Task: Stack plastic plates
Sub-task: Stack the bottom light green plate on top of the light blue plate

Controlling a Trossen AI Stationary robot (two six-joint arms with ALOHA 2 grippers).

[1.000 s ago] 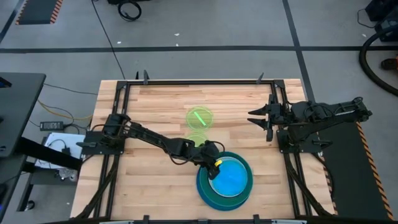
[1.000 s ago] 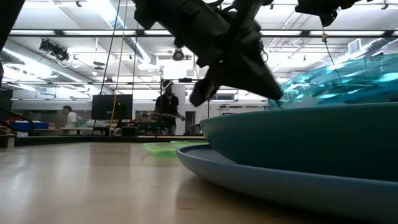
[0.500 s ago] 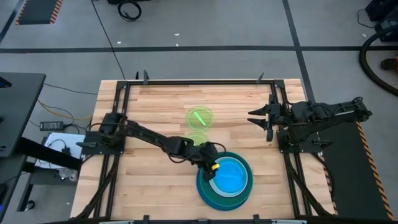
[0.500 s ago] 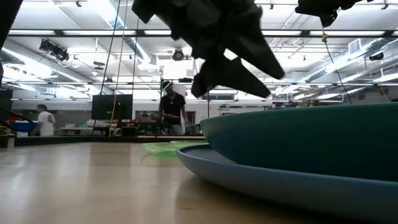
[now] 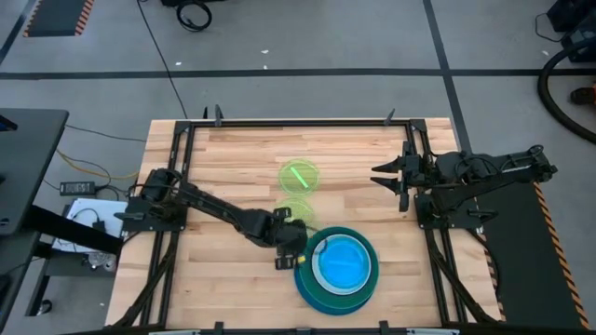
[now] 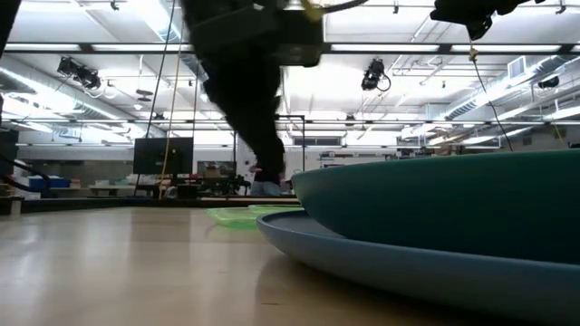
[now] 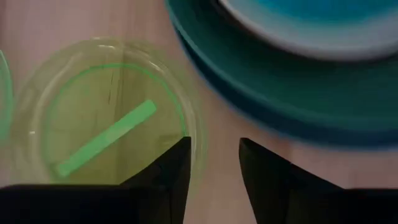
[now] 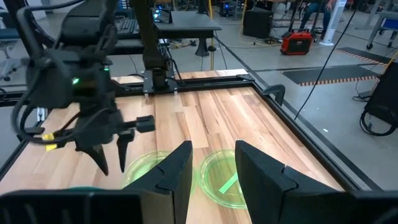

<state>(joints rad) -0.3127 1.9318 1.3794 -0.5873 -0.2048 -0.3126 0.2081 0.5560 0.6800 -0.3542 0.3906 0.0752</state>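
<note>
A stack of plastic plates (image 5: 337, 265) sits near the table's front edge: a large blue plate (image 6: 362, 263) at the bottom, a teal one (image 6: 435, 199) on it, then a white rim and a cyan plate (image 5: 345, 263) on top. Two lime-green plates (image 5: 299, 175) (image 5: 296, 207) lie flat on the wood beyond it. My left gripper (image 5: 289, 244) hangs open just left of the stack, fingers pointing down over the nearer green plate (image 7: 106, 137), touching nothing. My right gripper (image 5: 386, 175) waits open at the table's right side.
Bare wood lies to the left of the stack and along the far edge. A black metal frame (image 5: 279, 122) borders the table. The room behind holds benches and equipment.
My left gripper has opened and let go of the cyan plate, which has dropped from tilted to flat on the stack. The gripper has then drawn back toward the table's left, off the stack, and turned toward the nearer green plate.
</note>
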